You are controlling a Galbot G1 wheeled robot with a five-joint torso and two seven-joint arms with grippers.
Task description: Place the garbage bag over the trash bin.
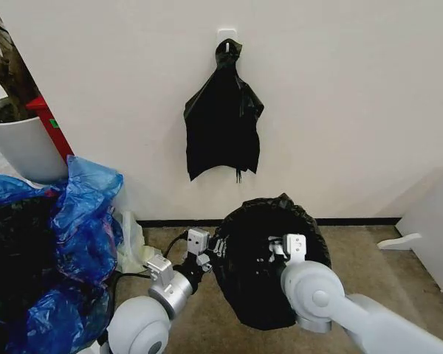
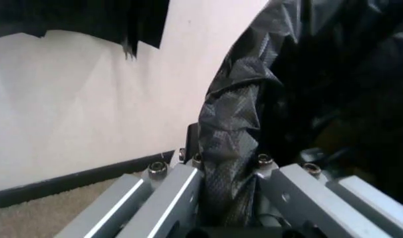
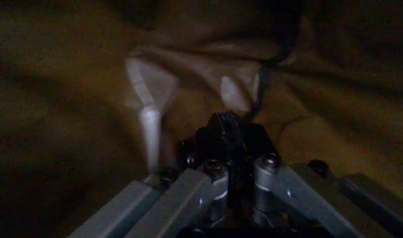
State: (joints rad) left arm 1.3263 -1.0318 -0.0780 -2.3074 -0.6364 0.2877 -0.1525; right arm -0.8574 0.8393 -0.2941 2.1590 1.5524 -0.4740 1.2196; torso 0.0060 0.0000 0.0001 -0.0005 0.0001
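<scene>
The garbage bag (image 1: pixel 269 284) is a glossy black, bulging mass low on the floor near the wall, its mouth open. My left gripper (image 1: pixel 217 248) is at the bag's left edge, shut on a crinkled fold of the garbage bag (image 2: pixel 231 163). My right gripper (image 1: pixel 273 253) is at the top of the bag, reaching inside it. In the right wrist view its fingers (image 3: pixel 215 148) are closed with nothing between them, with dim light coming through. The trash bin is hidden.
A black bag (image 1: pixel 223 125) hangs from a wall hook above. Blue plastic bags (image 1: pixel 81 214) are piled at the left, with a white plant pot (image 1: pixel 22 144) behind them. A white cabinet (image 1: pixel 437 221) stands at the right. Brown carpet (image 1: pixel 369 254) lies open between.
</scene>
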